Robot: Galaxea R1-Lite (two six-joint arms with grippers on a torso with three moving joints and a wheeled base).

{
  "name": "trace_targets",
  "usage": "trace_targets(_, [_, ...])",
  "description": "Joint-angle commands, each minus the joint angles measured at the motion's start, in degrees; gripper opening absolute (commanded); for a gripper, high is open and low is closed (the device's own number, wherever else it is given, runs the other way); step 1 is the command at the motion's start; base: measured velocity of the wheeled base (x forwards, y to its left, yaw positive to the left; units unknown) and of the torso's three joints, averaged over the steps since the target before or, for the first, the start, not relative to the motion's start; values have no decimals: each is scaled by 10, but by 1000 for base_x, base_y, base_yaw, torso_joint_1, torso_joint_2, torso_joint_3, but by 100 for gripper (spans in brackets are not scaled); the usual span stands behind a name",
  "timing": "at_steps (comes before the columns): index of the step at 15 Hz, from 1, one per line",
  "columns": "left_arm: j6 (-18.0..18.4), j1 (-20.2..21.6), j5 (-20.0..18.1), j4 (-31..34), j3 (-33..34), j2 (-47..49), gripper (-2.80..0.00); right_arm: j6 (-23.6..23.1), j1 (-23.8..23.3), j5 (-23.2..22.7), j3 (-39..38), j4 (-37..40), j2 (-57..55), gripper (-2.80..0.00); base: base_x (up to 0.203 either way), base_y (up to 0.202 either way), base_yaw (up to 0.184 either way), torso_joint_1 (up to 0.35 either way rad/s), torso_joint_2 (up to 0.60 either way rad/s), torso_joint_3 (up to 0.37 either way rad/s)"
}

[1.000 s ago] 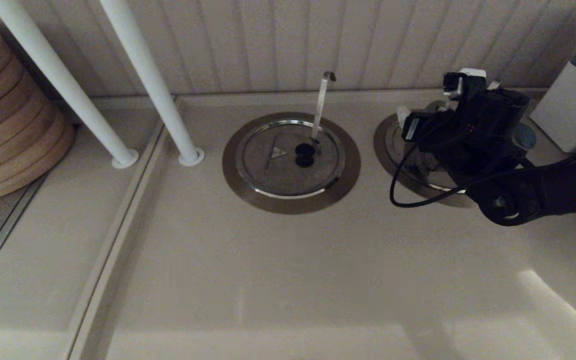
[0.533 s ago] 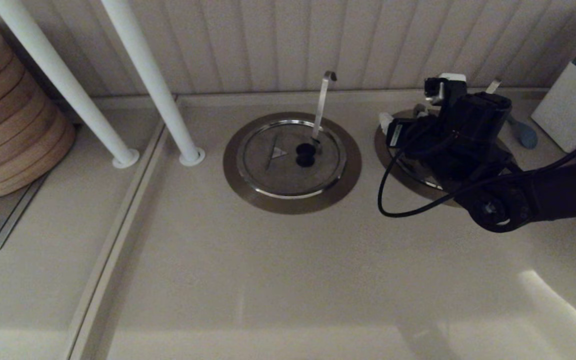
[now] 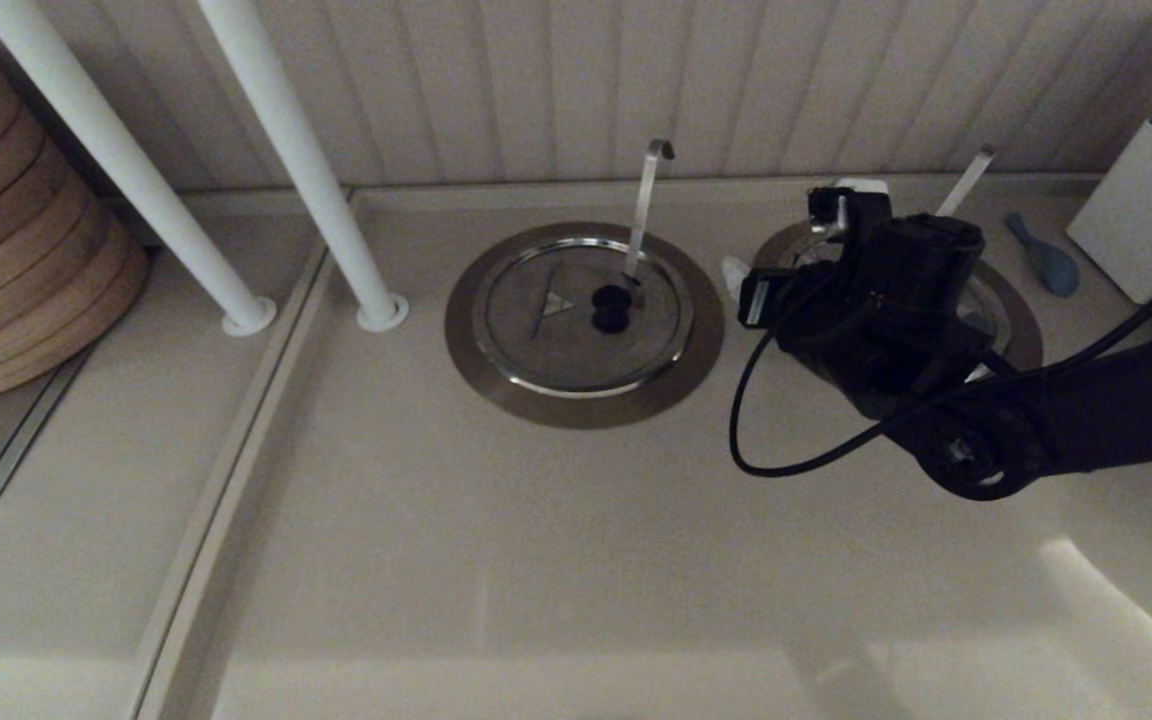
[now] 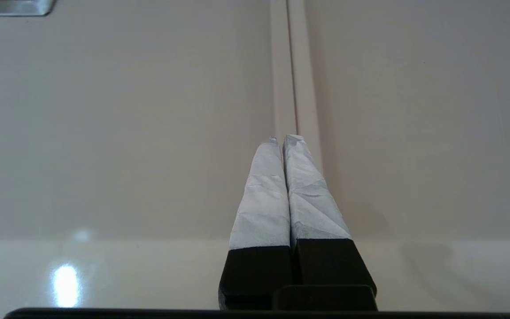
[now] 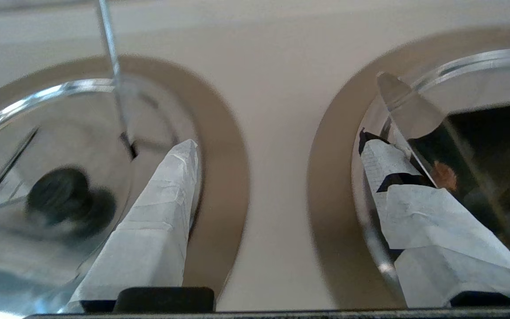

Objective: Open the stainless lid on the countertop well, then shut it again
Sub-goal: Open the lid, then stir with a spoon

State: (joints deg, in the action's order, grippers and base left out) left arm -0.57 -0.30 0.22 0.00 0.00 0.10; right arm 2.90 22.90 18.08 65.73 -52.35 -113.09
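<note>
The countertop well [image 3: 1024, 335] is the left one; the right one has a straight flat-ended ladle handle [image 3: 966, 180] rising behind it. My right arm covers most of the right well's stainless lid [image 3: 988, 300], including the knob. In the right wrist view the lid [image 5: 481, 84] mirrors my gripper. My right gripper [image 3: 771, 265] hovers open over the counter strip between the two wells. One finger [image 5: 157, 212] is over the neighbouring lid and the other finger [image 5: 419, 208] is over this lid's near edge. My left gripper [image 4: 283, 138] is shut over bare counter, outside the head view.
The countertop well on the left has a closed lid [image 3: 576, 315], a black knob [image 3: 611, 308] and a hook-tipped handle [image 3: 644, 200]. Two white poles [image 3: 276, 150] and stacked bamboo steamers [image 3: 16, 250] stand to the left. A white box [image 3: 1136, 220] and a small blue spoon-like thing [image 3: 1041, 260] are at the right.
My right arm has swung left across the right well, uncovering the straight handle, part of the lid and the blue thing. The gripper now reaches the gap between the wells.
</note>
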Motion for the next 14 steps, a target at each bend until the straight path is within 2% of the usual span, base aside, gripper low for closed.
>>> trace_targets(1, [0,0,0,0,0,0,-280,3,20,0,-12,-10,19,0,0,0,0,0,0,0])
trace_targets(8, [0,0,0,0,0,0,-280,3,19,3,-13,-9,24,0,0,0,0,0,0,0])
trace_targets(14, [0,0,0,0,0,0,-280,16,84,3,-48,-3,61,0,0,0,0,0,0,0])
